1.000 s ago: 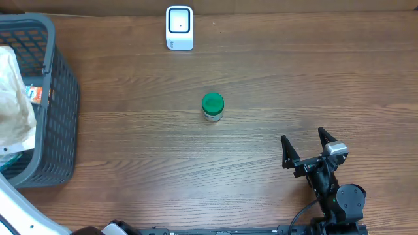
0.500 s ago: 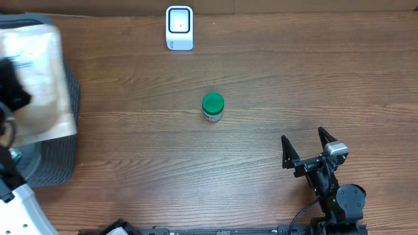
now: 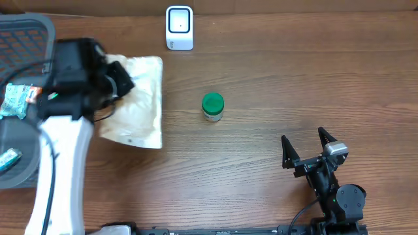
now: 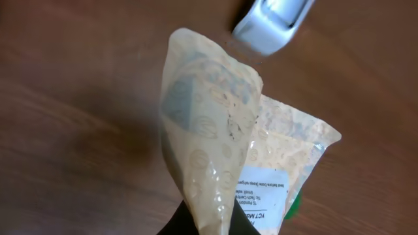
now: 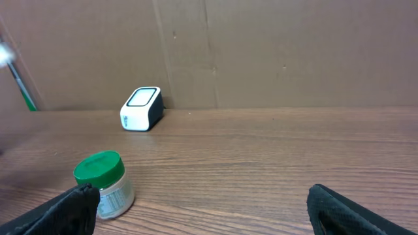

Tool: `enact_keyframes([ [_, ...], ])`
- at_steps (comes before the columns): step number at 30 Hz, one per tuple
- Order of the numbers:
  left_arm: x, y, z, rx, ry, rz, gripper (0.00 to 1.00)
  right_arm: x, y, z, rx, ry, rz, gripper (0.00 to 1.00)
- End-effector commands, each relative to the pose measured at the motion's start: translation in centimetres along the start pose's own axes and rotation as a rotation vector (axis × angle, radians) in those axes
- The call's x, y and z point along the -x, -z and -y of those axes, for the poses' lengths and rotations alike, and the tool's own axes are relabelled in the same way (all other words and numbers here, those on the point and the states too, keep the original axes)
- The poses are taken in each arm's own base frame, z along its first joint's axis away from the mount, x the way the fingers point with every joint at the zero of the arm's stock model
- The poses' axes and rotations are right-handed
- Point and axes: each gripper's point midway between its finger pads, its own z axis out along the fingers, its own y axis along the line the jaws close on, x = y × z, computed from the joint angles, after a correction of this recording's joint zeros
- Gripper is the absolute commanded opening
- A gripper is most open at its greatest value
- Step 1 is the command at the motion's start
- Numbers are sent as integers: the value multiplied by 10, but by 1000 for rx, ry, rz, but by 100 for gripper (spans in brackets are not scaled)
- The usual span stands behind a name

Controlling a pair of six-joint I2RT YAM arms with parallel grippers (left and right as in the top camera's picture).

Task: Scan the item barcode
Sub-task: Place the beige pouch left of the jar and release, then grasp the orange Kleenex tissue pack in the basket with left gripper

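wood table (image 3: 274, 72), left gripper (image 3: 121, 83) clamped on tan pouch (image 3: 138, 98), held up near the scanner (image 3: 179, 27) — carry step. next: release it onto the table beside the green-lidded jar. right gripper (image 3: 305, 145) gaping, empty.

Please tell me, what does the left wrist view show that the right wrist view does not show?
Only the left wrist view: the tan pouch, pinched in the shut left hand, with its printed label. Only the right wrist view: the whole green-lidded jar standing upright, the cardboard wall, and the open right hand. Both: the white scanner and the wooden table. A green sliver past the pouch's edge in the left wrist view may be the jar.
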Motion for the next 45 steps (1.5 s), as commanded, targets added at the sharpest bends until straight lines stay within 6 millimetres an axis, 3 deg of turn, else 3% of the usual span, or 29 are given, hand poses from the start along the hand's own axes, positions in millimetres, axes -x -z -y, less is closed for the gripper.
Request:
enact_keyframes([
  [1, -29, -57, -10, 98, 159, -90, 4, -2, 0, 2, -9, 1, 5, 100],
  [6, -58, -124, -4, 139, 153, -184, 4, -2, 0, 2, -9, 1, 5, 100],
  [11, -80, -161, 6, 132, 133, -241, 7, -2, 0, 2, -9, 1, 5, 100],
  [12, -83, -163, 7, 133, 126, -246, 20, -2, 0, 2, -9, 1, 5, 100],
  [14, -85, -166, 9, 127, 82, -249, 83, -2, 0, 2, -9, 1, 5, 100],
  [15, -86, -165, 11, 124, 68, -251, 99, -2, 0, 2, -9, 1, 5, 100],
  [16, -84, -163, 14, 112, 54, -249, 100, -2, 0, 2, -9, 1, 5, 100],
  [20, -66, -141, 31, 70, -28, -214, 100, -2, 0, 2, -9, 1, 5, 100],
  [26, 10, -38, 72, 6, -258, 49, 100, -2, 0, 2, -9, 1, 5, 100],
  [29, 46, 19, 75, -30, -277, 176, 99, -2, 0, 2, -9, 1, 5, 100],
  [33, 90, 87, 41, 8, -240, 333, 100, -2, 0, 2, -9, 1, 5, 100],
  [37, 119, 128, -29, 130, -131, 424, 100, -2, 0, 2, -9, 1, 5, 100],
  [42, 137, 146, -134, 331, 45, 427, 100, -2, 0, 2, -9, 1, 5, 100],
  [45, 141, 141, -174, 386, 126, 399, 100, -2, 0, 2, -9, 1, 5, 100],
])
